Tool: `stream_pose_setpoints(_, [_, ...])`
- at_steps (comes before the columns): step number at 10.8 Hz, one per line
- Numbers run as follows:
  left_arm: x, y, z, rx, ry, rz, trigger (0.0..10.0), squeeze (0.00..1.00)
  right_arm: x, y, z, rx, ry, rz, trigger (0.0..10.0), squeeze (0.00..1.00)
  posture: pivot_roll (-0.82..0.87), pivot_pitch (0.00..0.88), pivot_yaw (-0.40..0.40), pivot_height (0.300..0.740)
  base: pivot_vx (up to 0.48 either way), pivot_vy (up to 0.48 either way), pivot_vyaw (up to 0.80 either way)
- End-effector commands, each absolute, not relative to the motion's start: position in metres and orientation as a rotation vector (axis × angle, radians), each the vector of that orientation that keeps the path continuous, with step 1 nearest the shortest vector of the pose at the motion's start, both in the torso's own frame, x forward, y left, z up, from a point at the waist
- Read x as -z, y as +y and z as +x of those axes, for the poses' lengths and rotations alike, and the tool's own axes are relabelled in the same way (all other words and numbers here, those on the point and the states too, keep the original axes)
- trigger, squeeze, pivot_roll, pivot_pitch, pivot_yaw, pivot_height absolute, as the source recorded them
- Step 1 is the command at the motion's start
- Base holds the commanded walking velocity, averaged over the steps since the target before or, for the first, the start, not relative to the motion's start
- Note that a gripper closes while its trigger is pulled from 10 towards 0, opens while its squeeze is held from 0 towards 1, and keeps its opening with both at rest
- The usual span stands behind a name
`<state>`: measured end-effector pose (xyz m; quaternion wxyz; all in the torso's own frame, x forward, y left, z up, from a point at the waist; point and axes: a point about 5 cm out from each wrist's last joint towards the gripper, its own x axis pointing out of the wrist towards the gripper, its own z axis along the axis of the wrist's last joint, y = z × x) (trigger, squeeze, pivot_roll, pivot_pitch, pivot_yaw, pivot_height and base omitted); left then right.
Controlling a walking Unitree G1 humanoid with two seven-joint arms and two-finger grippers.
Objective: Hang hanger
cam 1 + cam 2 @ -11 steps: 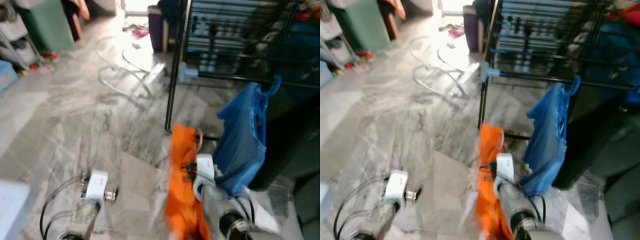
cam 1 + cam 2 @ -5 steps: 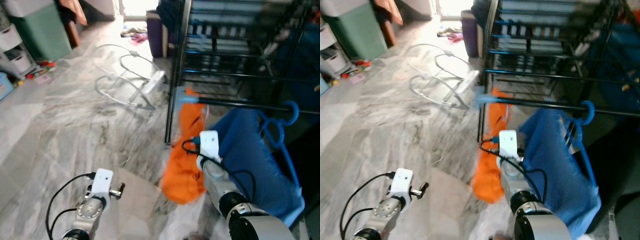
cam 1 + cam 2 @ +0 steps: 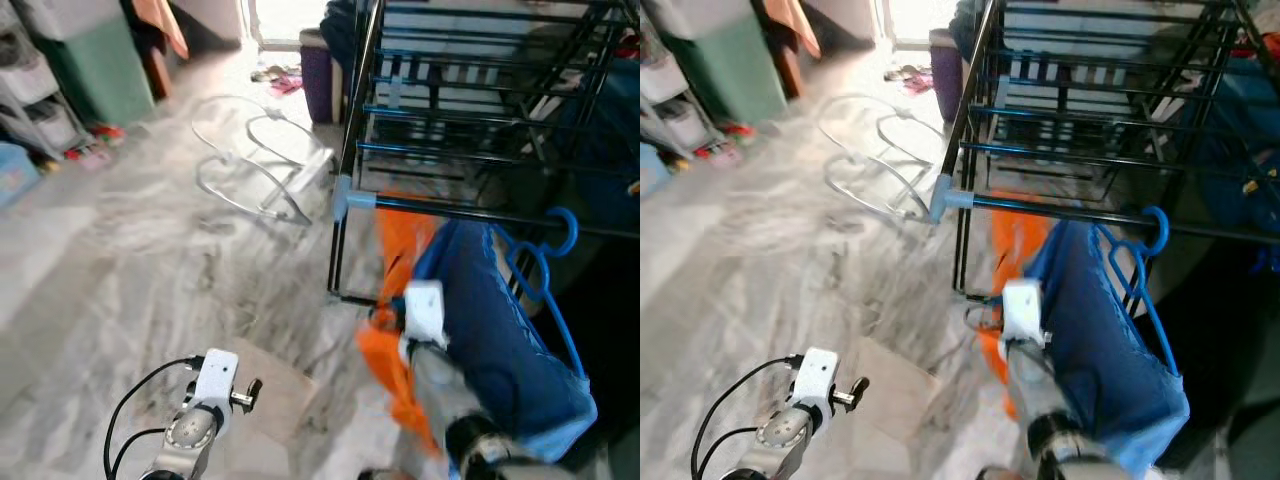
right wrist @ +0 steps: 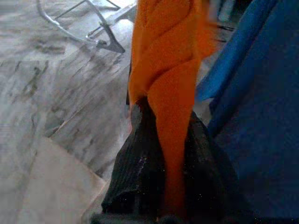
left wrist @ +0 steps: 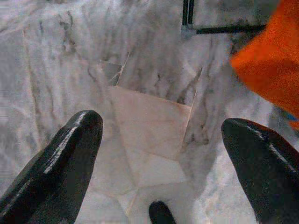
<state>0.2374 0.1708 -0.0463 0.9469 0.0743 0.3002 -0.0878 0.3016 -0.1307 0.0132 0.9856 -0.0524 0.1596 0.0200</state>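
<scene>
The black drying rack [image 3: 470, 110] is seen closer and more squarely than a second ago, when it stood further off and the picture was blurred; the camera is judged to have advanced with the robot. A blue garment [image 3: 1095, 340] on a blue hanger [image 3: 1145, 255] is already hooked over the rack's front rail [image 3: 1060, 210]. The orange garment [image 3: 405, 290], carried low beside the right arm a second ago, has been raised until its top lies just under that rail, beside the blue garment. From this it is judged that the approach is nearly done and that the hooking onto the rail remains.

In the right wrist view the orange cloth [image 4: 168, 70] is pinched between the fingers [image 4: 135, 163] of the right gripper [image 4: 170, 186], which are closed on it, and it runs away from them towards the rack. Its own hanger cannot be made out, so whether a hook is near the rail cannot be told.

The left gripper [image 5: 161, 154] is held low over the marble floor [image 3: 150, 260], its fingers [image 5: 60, 158] spread wide with nothing between them.
</scene>
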Motion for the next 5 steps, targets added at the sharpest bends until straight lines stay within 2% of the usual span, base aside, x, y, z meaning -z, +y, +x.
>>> stream_pose_setpoints(1, [0.05,0.173,0.232,0.184,0.639,0.157,10.0,0.0,-0.029,-0.127,0.309,-0.067,0.216,-0.129,10.0,0.0,-0.15,0.116,0.015,0.74,0.0,0.0,0.0])
stream_pose_setpoints(3, [0.054,0.174,0.227,0.183,0.667,0.173,10.0,0.0,-0.044,-0.13,0.31,-0.064,0.099,-0.162,10.0,0.0,-0.17,0.124,0.019,0.74,0.0,0.0,0.0])
stream_pose_setpoints(5, [0.056,0.174,0.224,0.189,0.682,0.181,10.0,0.0,-0.07,-0.132,0.33,-0.04,0.022,-0.146,10.0,0.0,-0.16,0.12,0.024,0.74,0.0,0.0,0.0])
